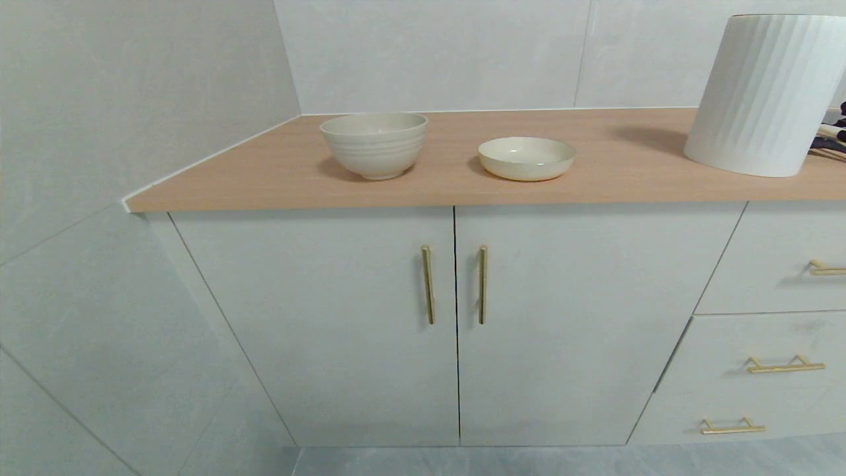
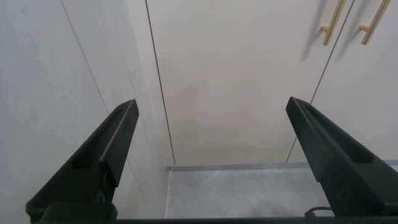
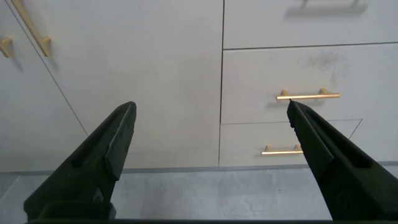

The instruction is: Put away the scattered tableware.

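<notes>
nothing is put away yet: bowl (image 1: 374, 144) and shallow dish (image 1: 527, 157) are seen on the counter (image 1: 277, 178), well above both grippers. left gripper (image 2: 211, 102) and right gripper (image 3: 211, 106) are spread wide, empty.

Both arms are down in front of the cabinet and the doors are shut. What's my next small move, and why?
Probably lift the left tool toward the left door's handle. The cabinet is shut, the bowl and shallow dish sit on the counter, and both this and the right tool are open, empty and low before it, so storage likely needs opening first.
</notes>
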Robot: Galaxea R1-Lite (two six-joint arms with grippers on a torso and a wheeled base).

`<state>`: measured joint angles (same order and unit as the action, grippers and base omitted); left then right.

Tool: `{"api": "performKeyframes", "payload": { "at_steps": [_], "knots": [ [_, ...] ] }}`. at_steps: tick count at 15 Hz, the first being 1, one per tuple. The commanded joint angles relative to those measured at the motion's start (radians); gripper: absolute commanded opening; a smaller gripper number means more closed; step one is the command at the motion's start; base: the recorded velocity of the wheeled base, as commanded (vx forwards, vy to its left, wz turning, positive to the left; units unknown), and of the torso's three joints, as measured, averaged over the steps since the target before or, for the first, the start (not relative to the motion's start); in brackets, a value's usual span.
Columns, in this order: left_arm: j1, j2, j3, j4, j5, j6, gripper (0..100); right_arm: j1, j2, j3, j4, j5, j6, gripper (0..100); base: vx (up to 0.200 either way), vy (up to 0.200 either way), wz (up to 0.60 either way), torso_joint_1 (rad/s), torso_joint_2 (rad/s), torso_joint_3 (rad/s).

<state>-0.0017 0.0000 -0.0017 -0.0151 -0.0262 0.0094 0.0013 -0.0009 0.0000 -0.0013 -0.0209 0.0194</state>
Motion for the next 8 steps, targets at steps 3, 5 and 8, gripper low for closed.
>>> {"api": "performKeyframes", "payload": {
  "at_steps": [3,5,8],
  "knots": [
    [0.000,0.000,0.000,0.000,0.000,0.000,100,0.000,0.001,0.000,0.000,0.001,0.001,100,0.000,0.000,0.00,0.000,0.00,0.000],
    [0.000,0.000,0.000,0.000,0.000,0.000,100,0.000,0.001,0.000,0.000,0.001,0.001,100,0.000,0.000,0.00,0.000,0.00,0.000],
    [0.000,0.000,0.000,0.000,0.000,0.000,100,0.000,0.001,0.000,0.000,0.001,-0.013,100,0.000,0.000,0.00,0.000,0.00,0.000]
  ]
}}
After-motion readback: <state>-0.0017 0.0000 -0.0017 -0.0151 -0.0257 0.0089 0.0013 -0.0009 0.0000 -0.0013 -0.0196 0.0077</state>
